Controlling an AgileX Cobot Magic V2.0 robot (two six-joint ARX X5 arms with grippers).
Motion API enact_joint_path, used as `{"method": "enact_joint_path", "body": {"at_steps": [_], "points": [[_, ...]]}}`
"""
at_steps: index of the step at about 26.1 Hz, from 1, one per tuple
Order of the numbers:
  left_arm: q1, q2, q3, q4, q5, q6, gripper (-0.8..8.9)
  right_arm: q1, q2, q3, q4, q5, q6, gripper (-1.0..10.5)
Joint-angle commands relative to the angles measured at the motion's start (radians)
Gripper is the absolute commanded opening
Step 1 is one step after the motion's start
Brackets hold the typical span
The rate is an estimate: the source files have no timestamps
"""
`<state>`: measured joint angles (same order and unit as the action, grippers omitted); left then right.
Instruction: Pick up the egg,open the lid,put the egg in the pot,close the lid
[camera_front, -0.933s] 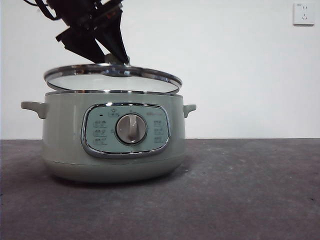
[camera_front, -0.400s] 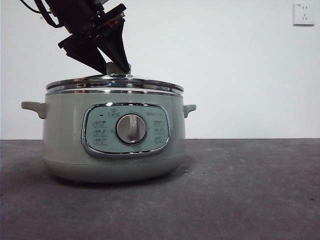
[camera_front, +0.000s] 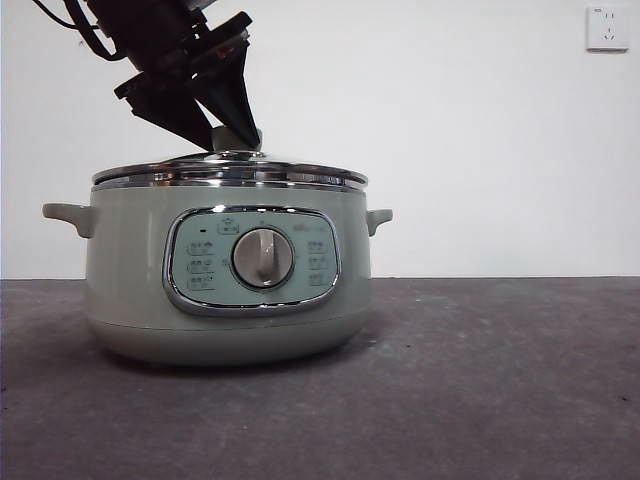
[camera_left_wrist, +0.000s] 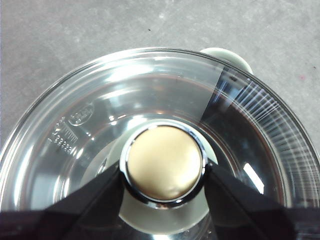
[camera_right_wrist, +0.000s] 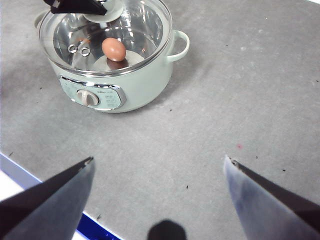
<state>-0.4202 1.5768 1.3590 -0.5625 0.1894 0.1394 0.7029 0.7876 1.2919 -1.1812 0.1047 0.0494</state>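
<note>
The pale green pot (camera_front: 130, 270) stands on the grey table, left of centre in the front view. The glass lid (camera_front: 230, 172) lies flat on its rim. My left gripper (camera_front: 232, 140) reaches down from the upper left and is shut on the lid's knob (camera_left_wrist: 165, 165), one jaw on each side. In the right wrist view the reddish-brown egg (camera_right_wrist: 114, 49) shows through the lid (camera_right_wrist: 145, 30), lying inside the pot (camera_right_wrist: 145, 75). My right gripper (camera_right_wrist: 159, 165) is open and empty, well away from the pot above bare table.
A white wall socket (camera_front: 608, 27) is at the upper right. The table's edge with a blue strip (camera_right_wrist: 30, 175) lies near my right gripper. The pot's side handles (camera_front: 378, 217) stick out on both sides.
The lid, tilted and raised on one side a second ago, has come down flat onto the pot's rim. My left gripper has stayed on the knob.
</note>
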Motion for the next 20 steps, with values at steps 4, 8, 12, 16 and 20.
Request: {"method": "enact_joint_path", "body": {"at_steps": [4,8,12,16,20], "points": [[0.002,0.028,-0.034,-0.017,-0.079,0.023,-0.07,0.003,-0.001,-0.007,0.004,0.002,0.013,4.4],[0.001,0.028,-0.034,-0.005,-0.074,0.022,-0.07,0.003,0.000,-0.007,0.004,0.001,0.012,4.4],[0.002,0.028,-0.034,-0.043,-0.074,0.018,0.01,0.003,0.000,-0.007,0.006,0.002,0.014,4.4],[0.002,0.028,-0.034,-0.049,-0.074,0.018,3.45,0.003,0.000,-0.007,0.005,0.001,0.019,4.4],[0.002,0.025,-0.030,-0.051,-0.074,0.018,4.14,0.003,0.000,-0.007,0.000,0.001,0.026,4.4]]}}
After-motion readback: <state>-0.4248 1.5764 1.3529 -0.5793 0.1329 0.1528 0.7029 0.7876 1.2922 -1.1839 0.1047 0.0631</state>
